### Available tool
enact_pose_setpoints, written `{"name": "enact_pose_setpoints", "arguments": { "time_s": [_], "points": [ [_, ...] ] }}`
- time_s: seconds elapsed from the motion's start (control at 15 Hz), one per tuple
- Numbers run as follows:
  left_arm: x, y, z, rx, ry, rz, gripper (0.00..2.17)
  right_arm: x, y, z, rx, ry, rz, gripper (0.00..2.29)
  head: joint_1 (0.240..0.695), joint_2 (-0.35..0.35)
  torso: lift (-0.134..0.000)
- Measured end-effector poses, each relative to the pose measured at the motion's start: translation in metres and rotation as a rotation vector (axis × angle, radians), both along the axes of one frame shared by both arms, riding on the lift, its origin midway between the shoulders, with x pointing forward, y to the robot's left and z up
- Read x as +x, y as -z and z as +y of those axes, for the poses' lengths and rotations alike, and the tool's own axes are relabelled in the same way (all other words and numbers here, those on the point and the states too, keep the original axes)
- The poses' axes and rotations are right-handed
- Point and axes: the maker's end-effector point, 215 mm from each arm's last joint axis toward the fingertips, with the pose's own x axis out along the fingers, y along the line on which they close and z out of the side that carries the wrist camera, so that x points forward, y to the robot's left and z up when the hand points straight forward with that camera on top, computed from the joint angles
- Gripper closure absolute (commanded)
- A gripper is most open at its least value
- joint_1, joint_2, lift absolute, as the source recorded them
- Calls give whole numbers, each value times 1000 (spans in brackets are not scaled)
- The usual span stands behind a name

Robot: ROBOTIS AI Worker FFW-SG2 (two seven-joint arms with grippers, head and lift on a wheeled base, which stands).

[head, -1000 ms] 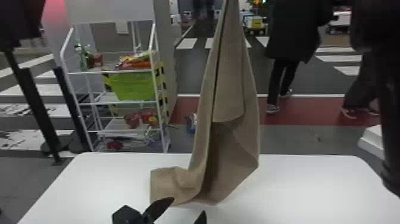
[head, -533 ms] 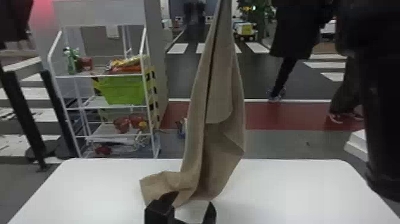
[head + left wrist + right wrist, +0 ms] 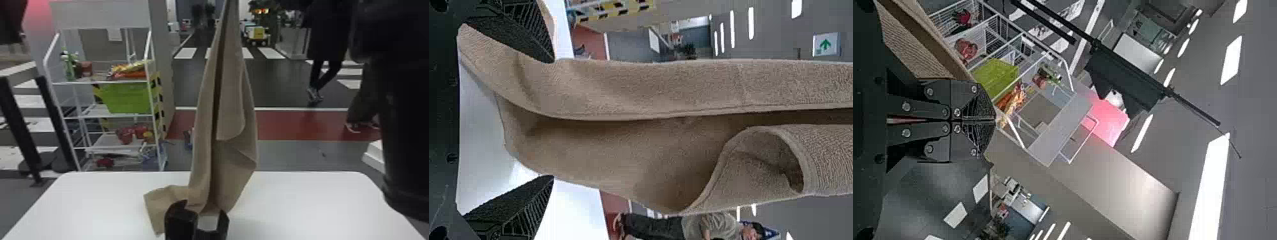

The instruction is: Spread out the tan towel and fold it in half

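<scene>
So the tan towel [image 3: 233, 159] is hanging upright in loose folds from the right gripper [image 3: 992, 121], which has its fingers clamped on it. Its bottom end rests on the white table [image 3: 303, 204]. Left gripper [image 3: 205, 209] sits down low by the fabric, fingers spread wide apart.

The head view looks forward and down over the white table [image 3: 303, 204]. The left wrist view looks across the room from very near the towel [image 3: 233, 118]. The right wrist view faces the rack [image 3: 105, 82] and the ceiling [image 3: 1258, 100]. All three share the towel; head and right wrist share the rack.
</scene>
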Motion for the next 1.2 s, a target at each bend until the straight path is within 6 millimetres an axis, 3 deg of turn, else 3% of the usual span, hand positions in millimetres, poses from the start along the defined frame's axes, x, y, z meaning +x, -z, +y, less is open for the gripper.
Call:
{"name": "enact_pose_setpoints", "arguments": {
  "time_s": [0.2, 0.73, 1.0, 1.13, 1.2],
  "points": [
    [19, -7, 2, 26, -51, -14, 56, -3, 9, 6, -8, -3, 9, 1504, 368, 46, -134],
    [25, -9, -25, 50, -76, -24, 66, -2, 25, 14, -34, 4, 23, 1504, 377, 31, -134],
    [46, -11, -14, 92, -132, -35, 107, -11, 31, 20, -32, -9, 29, 1504, 376, 43, -134],
    [53, -9, -8, 96, -143, -29, 279, -14, 34, 23, -32, -12, 33, 1504, 379, 52, -134],
    [54, -7, -7, 99, -145, -27, 545, -15, 35, 25, -33, -15, 33, 1504, 380, 55, -134]
  ]
}}
